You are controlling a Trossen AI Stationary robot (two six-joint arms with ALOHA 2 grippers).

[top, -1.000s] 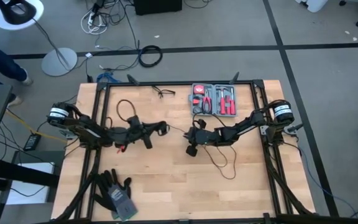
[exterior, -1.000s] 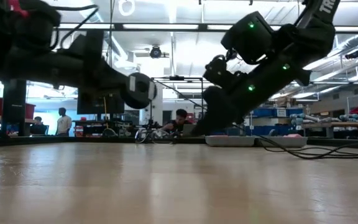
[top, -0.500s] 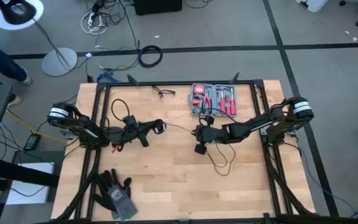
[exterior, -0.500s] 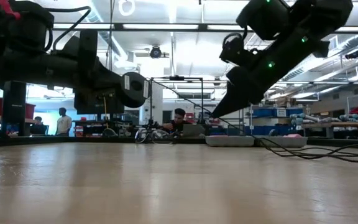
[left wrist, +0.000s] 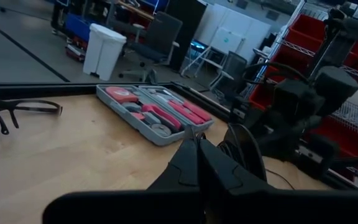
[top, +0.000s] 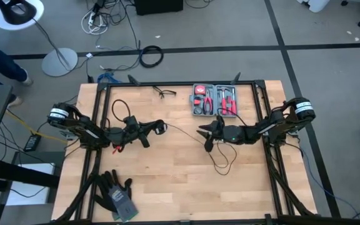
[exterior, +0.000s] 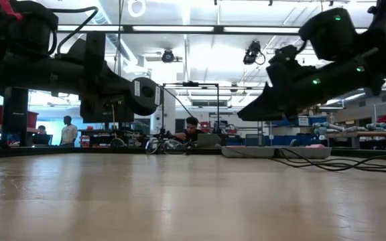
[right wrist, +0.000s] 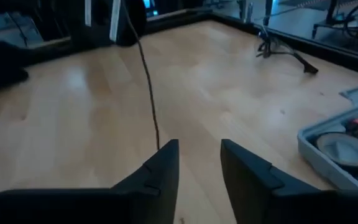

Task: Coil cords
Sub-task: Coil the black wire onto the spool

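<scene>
Right gripper: my right gripper (top: 202,132) has pulled back toward its own side of the table (top: 167,187) since a moment ago, and its fingers (right wrist: 160,168) now stand parted with nothing between them.
Change: a second ago that gripper sat lower and nearer the table's middle; now it is raised and let go.
Cord: the thin black cord (top: 183,130) runs from the left gripper across the table's middle toward the right gripper, then trails in a loose bend (top: 220,164) on the wood below the right arm.
Left gripper: my left gripper (top: 161,127) hovers left of centre, fingers (left wrist: 194,163) pressed together; the cord seems to start there, so I judge it is pinched on it.
Loop: a loose loop (top: 122,107) lies below the right arm.
Bystanders: a tool case (top: 215,100) and glasses (top: 163,92) lie at the far edge, gloves (top: 116,192) at the near left.
Meaning: I judge the right gripper released to re-grasp farther along; the coil is not yet formed.
</scene>
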